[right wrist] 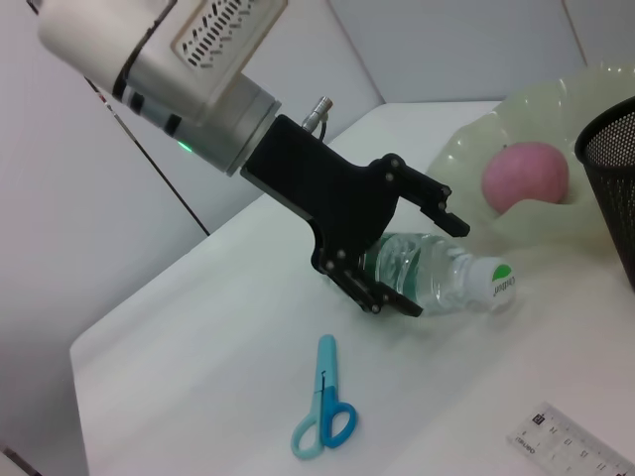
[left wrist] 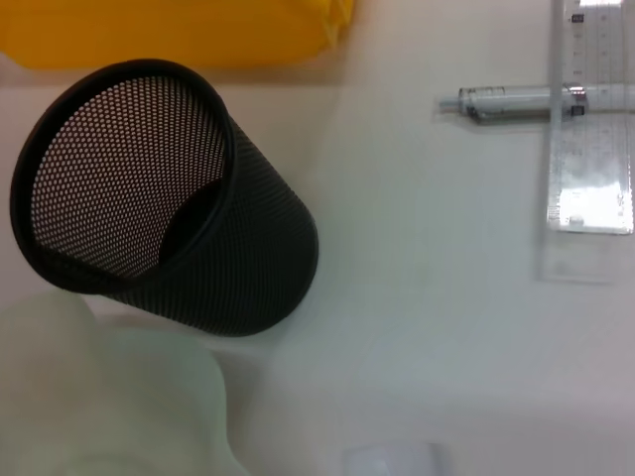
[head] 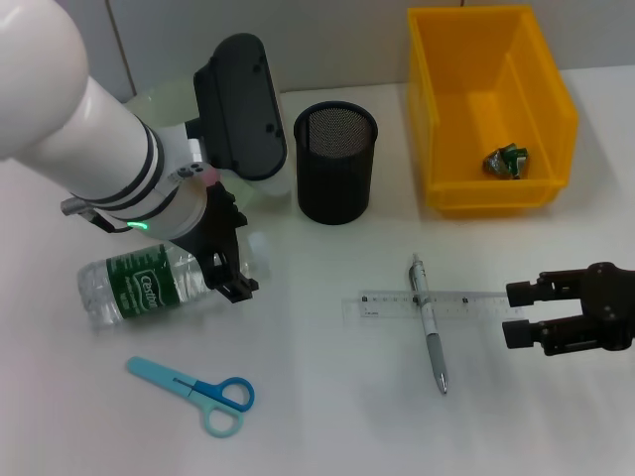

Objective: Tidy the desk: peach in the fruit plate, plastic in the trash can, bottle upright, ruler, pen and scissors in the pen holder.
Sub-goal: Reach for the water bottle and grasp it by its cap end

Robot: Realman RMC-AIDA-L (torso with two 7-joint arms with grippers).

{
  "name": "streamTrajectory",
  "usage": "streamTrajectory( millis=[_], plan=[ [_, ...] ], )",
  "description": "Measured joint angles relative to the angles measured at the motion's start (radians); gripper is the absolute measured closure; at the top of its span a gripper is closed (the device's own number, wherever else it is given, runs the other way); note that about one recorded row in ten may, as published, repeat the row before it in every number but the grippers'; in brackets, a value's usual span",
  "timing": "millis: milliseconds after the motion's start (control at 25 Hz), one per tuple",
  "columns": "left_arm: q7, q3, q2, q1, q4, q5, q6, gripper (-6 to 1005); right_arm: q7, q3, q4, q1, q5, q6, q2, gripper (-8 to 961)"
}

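Note:
A clear bottle (head: 139,288) with a green label lies on its side at the left. My left gripper (head: 236,253) is open, its black fingers (right wrist: 442,210) spread either side of the bottle (right wrist: 437,280) near its cap end. The peach (right wrist: 526,174) rests in the pale green fruit plate (right wrist: 585,109). Crumpled plastic (head: 506,161) lies in the yellow trash can (head: 491,193). A silver pen (head: 429,327) lies across the clear ruler (head: 397,306). Blue scissors (head: 193,389) lie near the front left. The black mesh pen holder (head: 335,164) stands upright. My right gripper (head: 518,312) is open just right of the ruler's end.
The white left arm (head: 89,119) hides most of the fruit plate in the head view. In the left wrist view the pen holder (left wrist: 149,198) stands at the left, with the ruler (left wrist: 590,149) and pen (left wrist: 516,99) at the upper right.

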Motion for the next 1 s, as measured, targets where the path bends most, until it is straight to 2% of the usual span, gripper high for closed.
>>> streamTrajectory(
  millis=[1000],
  plan=[
    [0.006,0.050,0.000,0.001,-0.050,0.018,-0.045,199,-0.002,-0.001,0.007,0.000,-0.001,0.007,0.003,182]
  ],
)
